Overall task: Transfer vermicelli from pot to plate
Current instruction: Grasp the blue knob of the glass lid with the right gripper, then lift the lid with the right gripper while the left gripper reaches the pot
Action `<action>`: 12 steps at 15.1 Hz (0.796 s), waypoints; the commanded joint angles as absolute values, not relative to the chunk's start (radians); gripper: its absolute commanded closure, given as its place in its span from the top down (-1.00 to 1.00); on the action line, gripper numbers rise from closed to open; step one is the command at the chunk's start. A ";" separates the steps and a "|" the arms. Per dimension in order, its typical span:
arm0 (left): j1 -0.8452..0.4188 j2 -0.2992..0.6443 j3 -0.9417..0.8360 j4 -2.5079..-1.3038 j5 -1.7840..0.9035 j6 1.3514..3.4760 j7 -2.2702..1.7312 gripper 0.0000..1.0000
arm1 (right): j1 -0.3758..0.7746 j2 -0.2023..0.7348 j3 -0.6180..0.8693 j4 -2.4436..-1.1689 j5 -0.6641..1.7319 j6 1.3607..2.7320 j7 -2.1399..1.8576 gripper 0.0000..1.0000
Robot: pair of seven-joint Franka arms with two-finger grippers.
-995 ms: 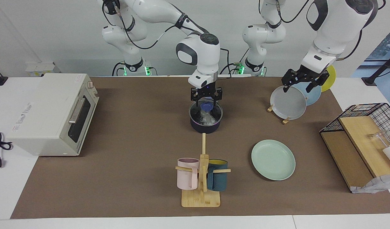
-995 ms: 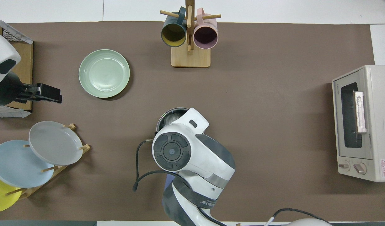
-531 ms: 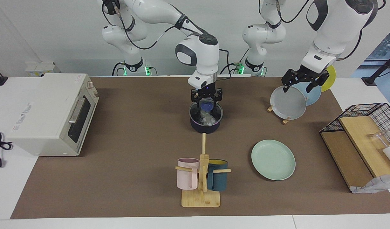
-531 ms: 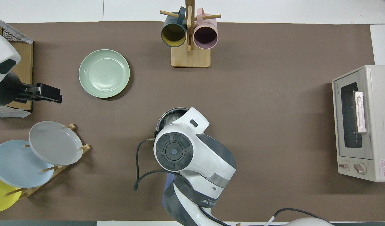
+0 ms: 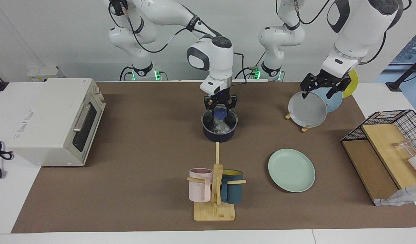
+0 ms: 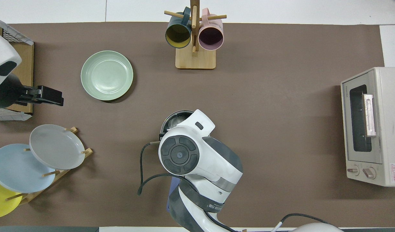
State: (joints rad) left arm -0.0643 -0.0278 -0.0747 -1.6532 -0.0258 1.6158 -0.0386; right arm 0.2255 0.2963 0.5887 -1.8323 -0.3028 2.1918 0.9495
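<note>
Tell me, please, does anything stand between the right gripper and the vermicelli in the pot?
Yes: the clear glass lid covers the pot over the vermicelli. The right gripper is at its blue knob.

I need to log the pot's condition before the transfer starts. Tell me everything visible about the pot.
The pot is a small, round, dark navy saucepan, upright on the brown table mat, nearer to the robots than the mug rack. A clear glass lid with a blue knob covers it; whitish vermicelli shows through. The right gripper is at the knob. The overhead view mostly hides the pot under the right arm.
</note>
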 commanded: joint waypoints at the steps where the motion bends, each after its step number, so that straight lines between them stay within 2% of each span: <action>1: -0.055 -0.038 -0.081 -1.658 -0.011 1.626 -0.025 1.00 | 0.204 0.296 0.600 -1.812 -0.344 2.188 0.916 0.02; 7: -0.067 -0.037 -0.084 -1.658 -0.012 1.646 -0.025 1.00 | 0.151 0.296 0.595 -1.686 -0.334 2.031 0.760 0.02; 12: -0.152 -0.029 -0.094 -1.661 -0.012 1.658 -0.038 1.00 | 0.049 0.288 0.554 -1.686 -0.325 2.014 0.548 0.02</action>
